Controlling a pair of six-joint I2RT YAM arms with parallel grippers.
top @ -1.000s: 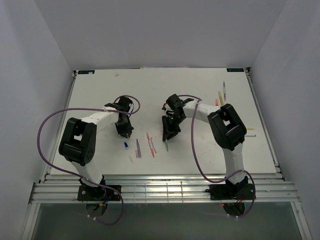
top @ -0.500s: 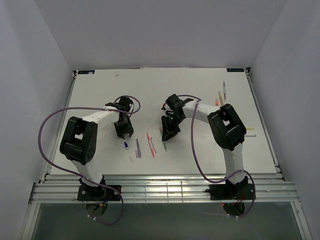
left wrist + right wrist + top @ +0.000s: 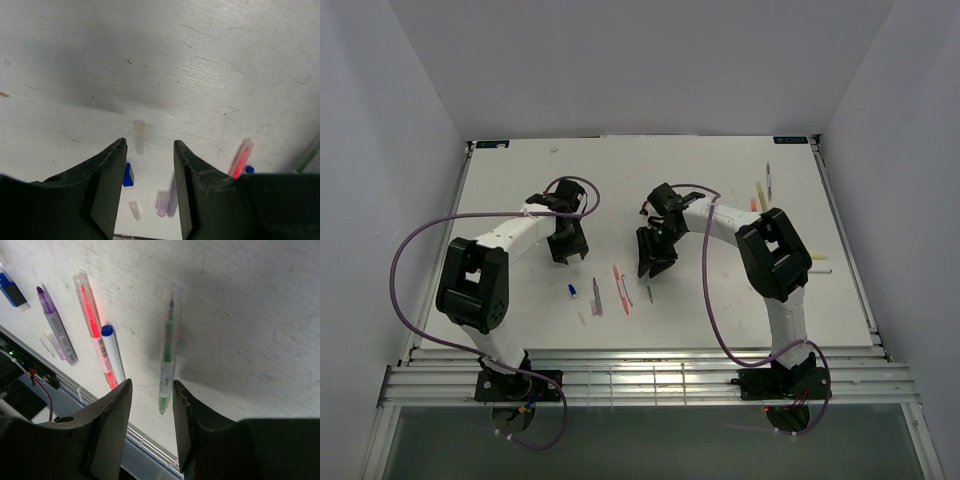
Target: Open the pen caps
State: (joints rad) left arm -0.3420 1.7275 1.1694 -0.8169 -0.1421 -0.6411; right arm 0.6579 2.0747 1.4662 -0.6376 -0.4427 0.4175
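Note:
Several thin pens lie in a row at the table's front middle. In the right wrist view I see the green pen [image 3: 167, 347] with a clear cap over its tip, the red pen [image 3: 92, 322], a blue-tipped white pen [image 3: 113, 354], the uncapped purple pen [image 3: 55, 327] and a loose blue cap [image 3: 11, 290]. My right gripper [image 3: 151, 385] is open and empty above the green pen's rear end. My left gripper [image 3: 149, 145] is open and empty above a clear cap [image 3: 140, 136], the blue cap [image 3: 128, 176] and a purple cap [image 3: 163, 202]. In the top view the left gripper [image 3: 567, 250] and right gripper [image 3: 650, 265] hover behind the pens.
More pens, orange and yellow among them [image 3: 760, 192], lie at the far right of the table, and one yellow pen [image 3: 820, 258] lies near the right edge. Purple cables loop from both arms. The slatted front edge [image 3: 640, 375] runs close below the pens.
My left gripper has moved back and away from the pens toward the far side. My right gripper has shifted slightly left and back. The pens and caps lie where they were.

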